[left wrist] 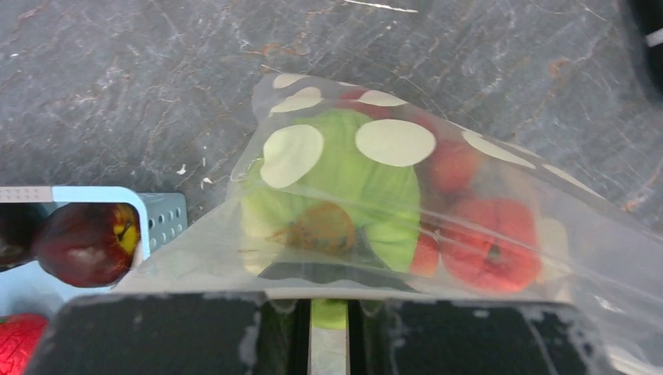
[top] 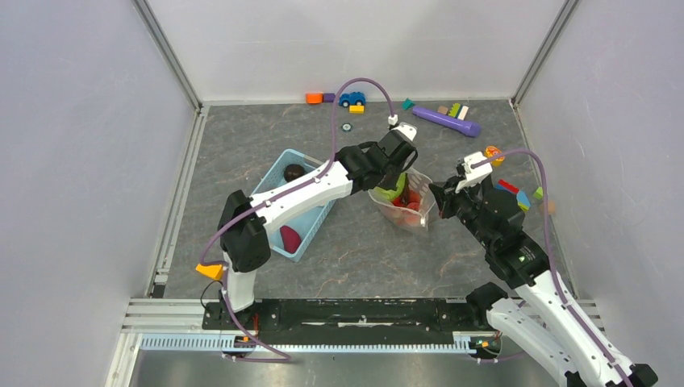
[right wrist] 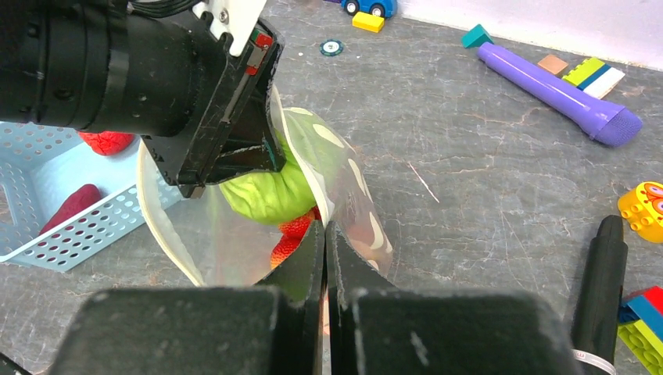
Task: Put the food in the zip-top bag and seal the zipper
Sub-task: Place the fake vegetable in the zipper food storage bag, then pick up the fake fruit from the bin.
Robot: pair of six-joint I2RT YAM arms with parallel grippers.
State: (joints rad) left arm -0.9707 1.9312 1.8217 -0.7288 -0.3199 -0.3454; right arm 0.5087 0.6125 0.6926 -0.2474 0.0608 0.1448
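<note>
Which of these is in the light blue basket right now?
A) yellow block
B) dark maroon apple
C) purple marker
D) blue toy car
B: the dark maroon apple lies inside the light blue basket, just behind its perforated wall in the left wrist view.

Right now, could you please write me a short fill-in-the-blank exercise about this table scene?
1. The right hand pinches the edge of the clear bag, which is printed with white ___.
2. The left hand holds a ___ food piece in the mouth of the bag.
3. A dark red apple lies in the light blue ___.
Missing words: dots; green; basket.
</note>
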